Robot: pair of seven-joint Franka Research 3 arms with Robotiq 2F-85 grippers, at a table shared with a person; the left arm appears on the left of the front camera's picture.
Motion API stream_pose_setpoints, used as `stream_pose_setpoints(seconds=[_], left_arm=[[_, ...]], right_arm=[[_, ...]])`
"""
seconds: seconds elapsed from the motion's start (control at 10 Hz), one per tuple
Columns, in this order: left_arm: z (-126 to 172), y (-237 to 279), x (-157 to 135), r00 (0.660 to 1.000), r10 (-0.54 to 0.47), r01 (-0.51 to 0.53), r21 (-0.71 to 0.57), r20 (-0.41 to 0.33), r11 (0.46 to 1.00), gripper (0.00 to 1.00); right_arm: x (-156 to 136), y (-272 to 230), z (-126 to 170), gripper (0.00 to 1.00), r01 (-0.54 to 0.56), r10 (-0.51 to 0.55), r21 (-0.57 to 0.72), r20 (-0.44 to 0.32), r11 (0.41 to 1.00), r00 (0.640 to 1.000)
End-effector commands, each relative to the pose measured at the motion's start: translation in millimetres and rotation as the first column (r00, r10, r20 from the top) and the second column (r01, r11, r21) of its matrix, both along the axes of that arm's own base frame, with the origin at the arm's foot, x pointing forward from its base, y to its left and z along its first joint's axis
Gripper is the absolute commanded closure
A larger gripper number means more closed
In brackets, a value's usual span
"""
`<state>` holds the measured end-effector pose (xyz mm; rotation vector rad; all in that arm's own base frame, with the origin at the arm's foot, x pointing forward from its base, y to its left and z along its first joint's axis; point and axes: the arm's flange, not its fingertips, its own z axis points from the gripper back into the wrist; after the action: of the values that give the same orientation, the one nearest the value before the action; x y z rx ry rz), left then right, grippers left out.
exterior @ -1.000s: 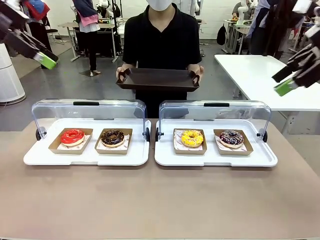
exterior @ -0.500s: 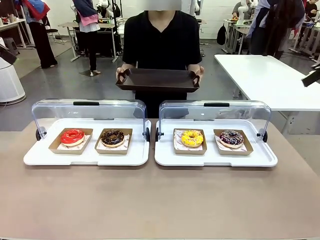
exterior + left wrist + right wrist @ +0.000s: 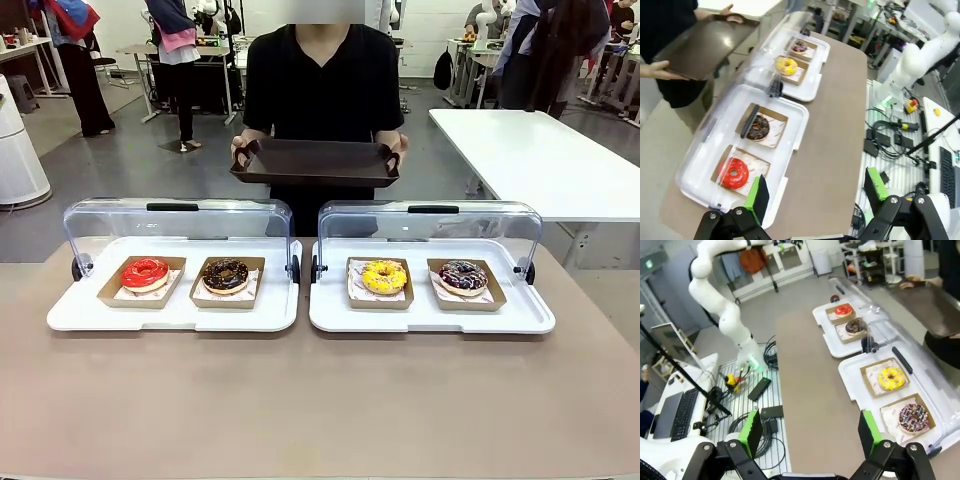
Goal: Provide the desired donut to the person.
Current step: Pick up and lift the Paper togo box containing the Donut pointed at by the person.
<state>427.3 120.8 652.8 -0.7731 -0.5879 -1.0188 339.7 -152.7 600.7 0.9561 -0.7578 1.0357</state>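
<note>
The person (image 3: 322, 80) stands at the far side of the table (image 3: 320, 400), holding a dark brown tray (image 3: 315, 160) in both hands. The red-glazed donut (image 3: 145, 272) and chocolate donut (image 3: 225, 275) sit in the left white display case (image 3: 170, 318), the yellow donut (image 3: 384, 276) and sprinkled donut (image 3: 462, 276) in the right display case (image 3: 430, 322). The robot's left hand (image 3: 816, 190) and right hand (image 3: 808, 430) hang high up, fingers apart, holding nothing.

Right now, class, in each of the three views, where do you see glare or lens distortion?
Front view: even light, sharp, faint reflections on the clear lids. Left wrist view: wide-angle tilt, sheen on the dark tray, lid haze partly over the chocolate donut. Right wrist view: wide-angle too, table edges slanting steeply.
</note>
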Motion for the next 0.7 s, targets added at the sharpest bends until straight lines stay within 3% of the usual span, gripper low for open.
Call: stream_pose_setpoints(seconds=[0.0, 0.3, 0.6], left_arm=[[-3, -2, -10, 0.993, 0.071, -0.072, 0.014, 0.094, 0.997, 0.0], [-1, 11, -23, 0.974, 0.148, -0.157, 0.04, 0.174, 0.987, 0.0], [-6, 3, -26, 0.976, 0.153, -0.166, 0.073, 0.156, 0.983, 0.0]], right_arm=[[-5, 13, -5, 0.0, 0.053, -0.053, 0.025, -0.002, 0.998, 0.999], [-13, 5, -5, 0.0, 0.105, -0.105, 0.026, -0.004, 0.994, 0.995], [-20, 9, -4, 0.0, 0.146, -0.146, 0.008, -0.005, 0.989, 0.989]])
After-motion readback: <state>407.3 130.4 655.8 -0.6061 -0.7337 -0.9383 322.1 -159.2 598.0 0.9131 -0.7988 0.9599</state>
